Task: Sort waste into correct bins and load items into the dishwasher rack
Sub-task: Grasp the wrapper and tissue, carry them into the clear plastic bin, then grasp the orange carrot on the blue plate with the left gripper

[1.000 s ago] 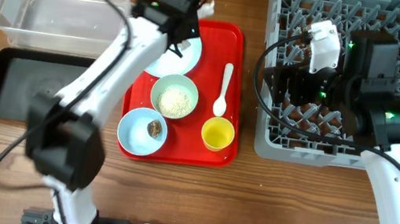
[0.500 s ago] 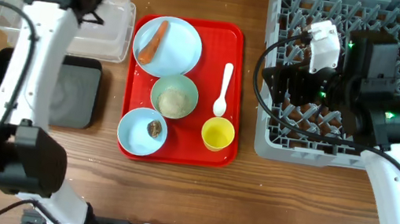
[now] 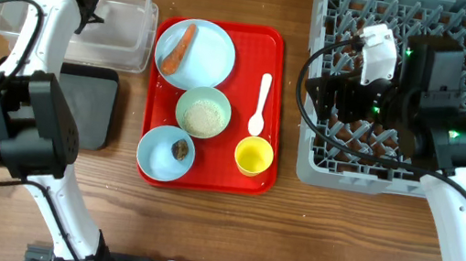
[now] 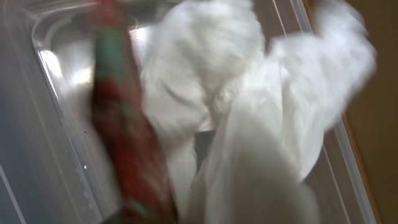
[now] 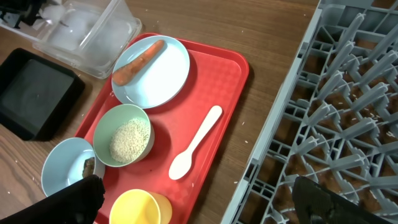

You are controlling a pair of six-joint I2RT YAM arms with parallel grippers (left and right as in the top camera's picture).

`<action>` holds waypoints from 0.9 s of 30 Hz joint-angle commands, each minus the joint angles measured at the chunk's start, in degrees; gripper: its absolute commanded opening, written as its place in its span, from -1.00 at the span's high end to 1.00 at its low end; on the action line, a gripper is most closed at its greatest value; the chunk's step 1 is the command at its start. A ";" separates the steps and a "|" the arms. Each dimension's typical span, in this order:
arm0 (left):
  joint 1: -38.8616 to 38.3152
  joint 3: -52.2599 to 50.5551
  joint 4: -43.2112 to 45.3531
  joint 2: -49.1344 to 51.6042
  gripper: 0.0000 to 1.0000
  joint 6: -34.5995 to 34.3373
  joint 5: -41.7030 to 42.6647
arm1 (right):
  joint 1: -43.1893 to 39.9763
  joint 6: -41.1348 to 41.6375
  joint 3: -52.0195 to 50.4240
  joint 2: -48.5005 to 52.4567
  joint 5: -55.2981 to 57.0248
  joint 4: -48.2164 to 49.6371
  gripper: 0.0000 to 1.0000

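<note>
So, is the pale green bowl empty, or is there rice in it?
Not empty: white rice grains fill the bottom of the pale green bowl.

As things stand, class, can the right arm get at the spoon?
Probably yes. The spoon lies alone and uncovered on the tray, on the side nearest the rack. The right gripper hangs open over the rack's edge, facing it.

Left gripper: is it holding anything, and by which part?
Seemingly crumpled white tissue and the red wrapper, over the clear tub; blur hides where it grips them.
</note>
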 commanded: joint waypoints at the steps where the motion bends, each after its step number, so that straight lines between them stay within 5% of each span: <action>1: 0.07 0.28 0.15 0.50 -0.20 -0.61 -1.53 | -0.02 0.90 0.85 0.55 -0.52 0.07 -1.00; 7: 0.07 0.28 -0.35 0.26 -0.53 -0.37 -1.49 | -0.02 0.90 0.85 0.55 -0.52 0.04 -1.00; 12: -0.22 0.28 -0.26 -3.78 -0.85 13.62 1.14 | -0.02 0.90 0.85 0.55 -0.55 0.39 -0.99; 15: -0.87 0.28 -0.59 -9.11 -0.90 28.35 11.15 | -0.02 0.94 0.85 0.55 -0.55 0.66 -1.00; 18: -3.39 0.28 -3.87 -14.45 -0.91 34.69 18.14 | -0.02 0.94 0.85 0.55 -0.57 0.68 -0.99; 24: -17.49 0.28 -10.08 -15.52 -0.83 51.43 17.94 | -0.02 1.42 0.85 0.55 -0.57 0.63 -1.00; 27: -21.66 0.28 -10.03 -10.95 -0.82 53.88 12.74 | -0.02 2.45 0.85 0.55 -0.55 0.00 -0.99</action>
